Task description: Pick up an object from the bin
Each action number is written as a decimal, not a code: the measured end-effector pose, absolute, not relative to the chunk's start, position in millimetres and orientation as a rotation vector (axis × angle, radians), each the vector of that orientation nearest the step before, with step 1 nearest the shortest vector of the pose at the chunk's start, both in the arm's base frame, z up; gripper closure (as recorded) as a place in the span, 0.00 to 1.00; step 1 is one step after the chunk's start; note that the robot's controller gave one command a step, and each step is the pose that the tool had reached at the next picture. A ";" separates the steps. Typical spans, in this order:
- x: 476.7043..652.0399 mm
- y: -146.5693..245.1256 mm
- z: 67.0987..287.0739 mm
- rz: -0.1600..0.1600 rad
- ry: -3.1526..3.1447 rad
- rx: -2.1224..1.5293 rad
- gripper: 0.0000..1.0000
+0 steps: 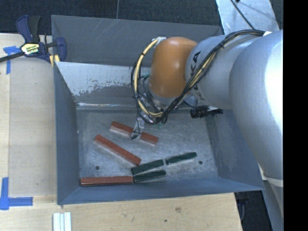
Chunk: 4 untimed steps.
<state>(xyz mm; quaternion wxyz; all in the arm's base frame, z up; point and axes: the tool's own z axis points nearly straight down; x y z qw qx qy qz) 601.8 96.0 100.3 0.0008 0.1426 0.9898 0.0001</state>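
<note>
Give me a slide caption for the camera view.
Gripper low over the uppermost red-brown bar in a grey bin, dark green bars below.

Hand (136,133) at the middle of a short reddish-brown bar (119,128), mid-floor in the grey bin (65,143)

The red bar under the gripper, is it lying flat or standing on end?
Lying flat: the red bar stretches along the bin floor, both ends showing either side of the gripper.

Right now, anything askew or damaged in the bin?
Nothing stands out. Red-brown flat sticks and dark green flat sticks lie loose on the floor of the grey metal bin; the pincer sits at the uppermost red-brown one.
</note>
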 end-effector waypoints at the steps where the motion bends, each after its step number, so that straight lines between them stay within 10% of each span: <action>1: 587.3 98.6 104.6 -0.001 3.078 0.633 0.00; 3: 589.6 96.7 70.5 0.000 3.029 0.834 0.00; 4: 590.4 96.2 71.8 0.000 3.026 0.835 1.00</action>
